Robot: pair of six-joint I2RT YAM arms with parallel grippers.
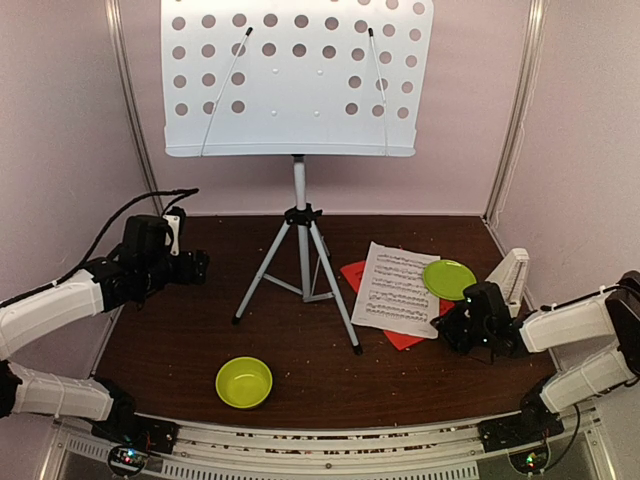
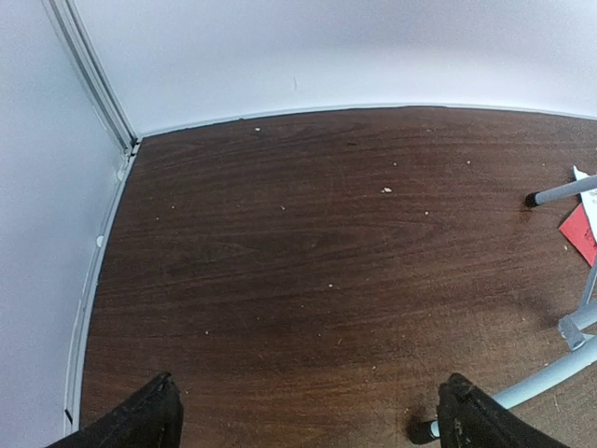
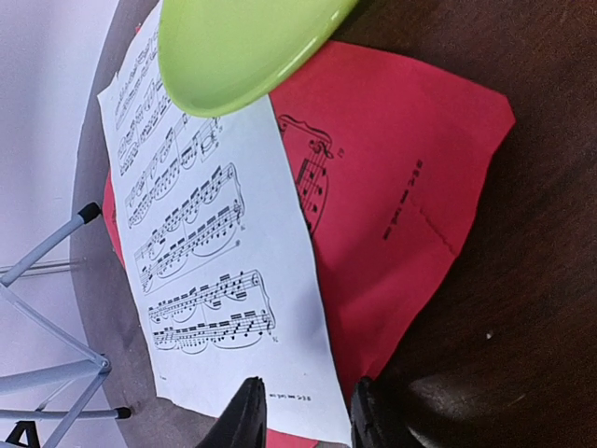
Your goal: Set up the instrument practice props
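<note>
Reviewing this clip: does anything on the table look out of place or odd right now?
Yes. The lime-green plate sits on the far right corner of the white music page, weighing it down. That page lies skewed over the red page. Pale crumbs also dot the table.
</note>
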